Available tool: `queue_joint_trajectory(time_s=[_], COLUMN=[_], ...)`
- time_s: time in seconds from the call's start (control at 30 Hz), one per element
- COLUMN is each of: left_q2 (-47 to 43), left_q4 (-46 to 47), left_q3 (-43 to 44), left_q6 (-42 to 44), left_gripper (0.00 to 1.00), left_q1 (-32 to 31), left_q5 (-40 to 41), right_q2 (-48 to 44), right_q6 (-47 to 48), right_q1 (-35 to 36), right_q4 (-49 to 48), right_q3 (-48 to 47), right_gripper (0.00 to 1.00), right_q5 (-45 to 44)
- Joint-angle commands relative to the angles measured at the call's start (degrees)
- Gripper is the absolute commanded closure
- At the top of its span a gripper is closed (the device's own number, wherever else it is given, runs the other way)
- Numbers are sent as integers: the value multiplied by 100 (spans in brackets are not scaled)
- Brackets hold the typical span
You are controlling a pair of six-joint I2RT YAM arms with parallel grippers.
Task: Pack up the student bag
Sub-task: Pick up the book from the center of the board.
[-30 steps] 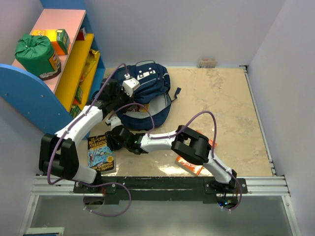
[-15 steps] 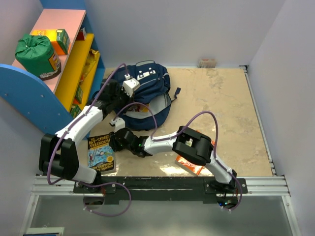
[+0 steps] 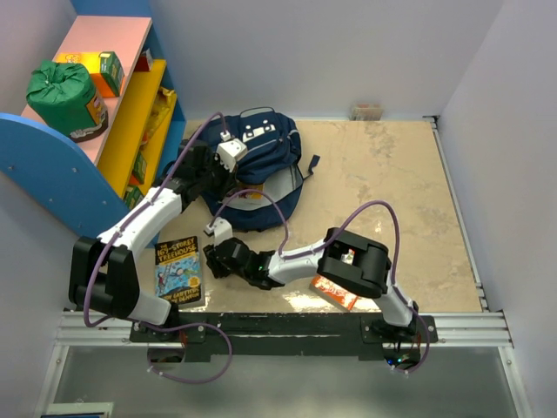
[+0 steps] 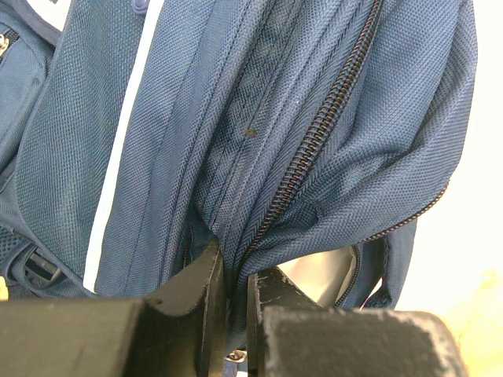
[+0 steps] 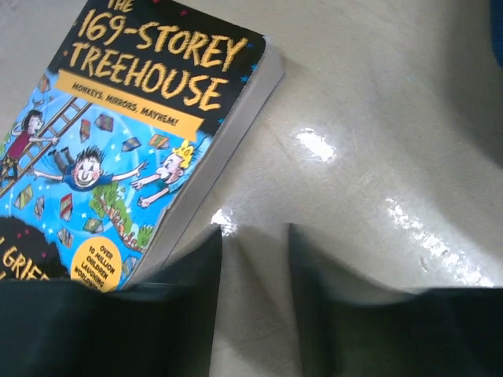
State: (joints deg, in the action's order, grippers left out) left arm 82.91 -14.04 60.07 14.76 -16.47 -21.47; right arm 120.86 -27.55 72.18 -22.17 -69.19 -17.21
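— Bag at the far left of the table, hard by the shelf, white patches facing up. What's the left gripper doing?
— Pressed together on a fold of the bag's blue fabric, right at the zipper. The mouth gapes a little just beside it, pale lining showing.
— And the right gripper?
— Low over the table towards the near-left corner, jaws a narrow way apart, nothing but bare tabletop between them. The book lies flat just beside one finger, cover up, bright blue with yellow lettering.
— Touching it?
— Can't tell; the finger hides the book's near corner.
— Anything else?
— An orange thing at the near edge, partly under the right arm. And a green sack up on the shelf.
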Motion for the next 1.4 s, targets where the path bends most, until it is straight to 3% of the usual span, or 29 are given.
queue_joint_trajectory(time_s=[0.0,0.07,0.17,0.27,0.37,0.5,0.67,0.87,1.2,1.37], left_q2=[-197,-214,-258,-276,-276,-214,-214,-197,-214,-241], left_q4=[605,570,543,596,622,543,464,332,314,341], left_q3=[408,435,444,452,453,566,637,786,629,567], left_q6=[-35,-35,-35,-88,-97,-53,18,35,44,62], left_gripper=[100,100,100,100,100,100,100,100,100,100], left_q1=[-23,-23,-23,-23,-23,-23,-23,-23,-23,-23], left_q5=[-436,-498,-507,-524,-559,-560,-498,-428,-270,-252], right_q2=[-396,-562,-573,-423,-326,42,263,228,52,-132], right_q6=[320,382,217,-21,-83,-215,-426,-471,-646,-558], right_q1=[42,50,42,33,33,41,33,33,24,24], right_q4=[-270,-436,-430,-86,-409,-17,783,1224,556,512], right_q3=[-174,-157,-235,-657,-649,-1068,-1334,-1387,-1149,-1211], right_gripper=[49,33,22,27,33,33,27,27,34,35], right_q5=[-484,-546,-617,-407,497,1263,1247,1098,1993,1959])
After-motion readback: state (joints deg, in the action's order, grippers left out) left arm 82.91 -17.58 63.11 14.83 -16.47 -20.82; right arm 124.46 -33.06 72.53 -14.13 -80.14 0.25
